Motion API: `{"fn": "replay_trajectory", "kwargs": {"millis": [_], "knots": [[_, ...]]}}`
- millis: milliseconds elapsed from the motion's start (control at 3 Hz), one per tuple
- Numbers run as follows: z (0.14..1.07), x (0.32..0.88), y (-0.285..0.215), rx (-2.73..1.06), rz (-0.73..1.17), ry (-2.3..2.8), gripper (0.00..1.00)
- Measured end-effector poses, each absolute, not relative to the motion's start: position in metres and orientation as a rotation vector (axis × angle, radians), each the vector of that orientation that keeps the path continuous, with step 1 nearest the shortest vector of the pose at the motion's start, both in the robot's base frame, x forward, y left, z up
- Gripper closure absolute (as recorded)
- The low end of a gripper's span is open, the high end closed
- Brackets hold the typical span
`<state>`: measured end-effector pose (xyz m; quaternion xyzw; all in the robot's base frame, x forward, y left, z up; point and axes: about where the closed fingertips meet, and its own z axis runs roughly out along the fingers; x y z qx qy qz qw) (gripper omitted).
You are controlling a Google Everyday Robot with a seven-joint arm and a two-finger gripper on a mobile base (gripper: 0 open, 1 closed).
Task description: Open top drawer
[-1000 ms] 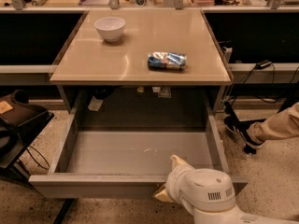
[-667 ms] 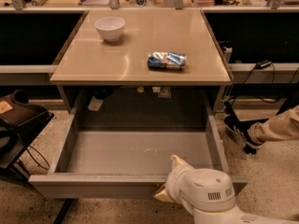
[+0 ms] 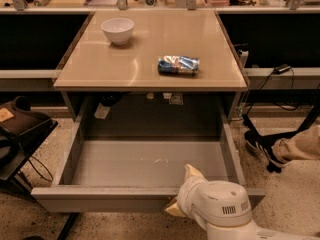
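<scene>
The top drawer (image 3: 100,196) stands pulled far out from under the beige table (image 3: 150,74), showing its plain grey tray inside. My gripper (image 3: 182,191) sits at the drawer's front edge, right of centre, with one pale finger (image 3: 192,173) reaching over the rim into the tray and another below the front. The white wrist housing (image 3: 220,211) hides most of the hand.
A white bowl (image 3: 118,30) and a blue drink can (image 3: 178,65) lie on the tabletop. A dark chair (image 3: 17,129) stands at the left. A person's shoe and leg (image 3: 277,149) are on the floor at the right, with cables behind.
</scene>
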<state>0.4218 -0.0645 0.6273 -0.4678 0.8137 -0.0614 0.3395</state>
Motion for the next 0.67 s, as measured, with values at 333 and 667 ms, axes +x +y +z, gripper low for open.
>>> {"fn": "replay_trajectory", "kwargs": {"millis": [333,667], "knots": [[0.6274,0.4218,-0.0645,-1.218,-0.160,2.118,0.00],[0.6274,0.4218,-0.0645,-1.218,-0.160,2.118,0.00]]}}
